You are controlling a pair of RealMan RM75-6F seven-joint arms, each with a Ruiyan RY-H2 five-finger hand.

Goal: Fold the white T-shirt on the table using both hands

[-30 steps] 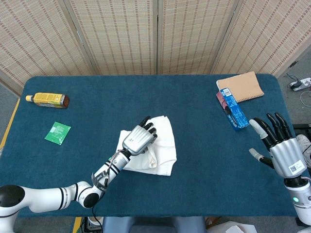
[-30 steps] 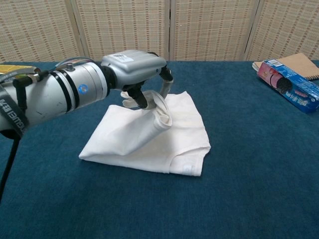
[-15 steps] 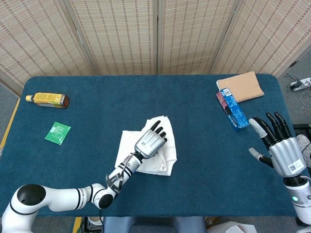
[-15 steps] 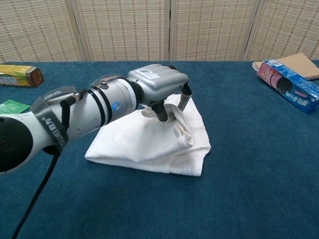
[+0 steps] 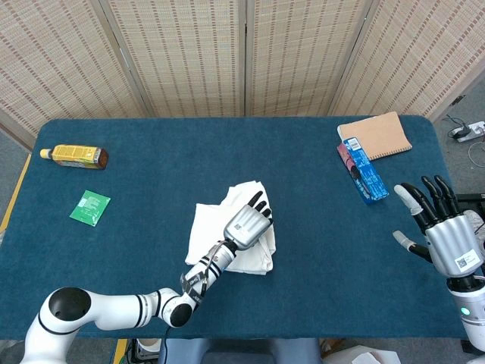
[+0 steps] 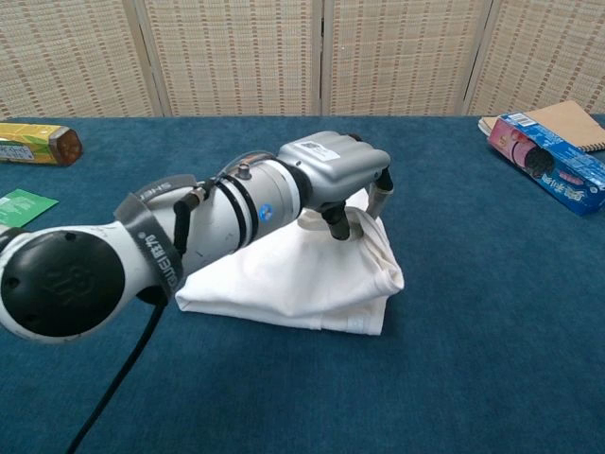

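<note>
Left hand [image 6: 336,175] was seen over the shirt [image 6: 284,279], fingers pinching a fabric edge near the right side. Shirt lay mid-table [image 5: 151,167], already bunched into a partial fold. Right hand [image 5: 447,231] was held off to the side, fingers apart, empty. Fold step judged underway; next, the pinched edge needs laying flat and releasing.
</note>
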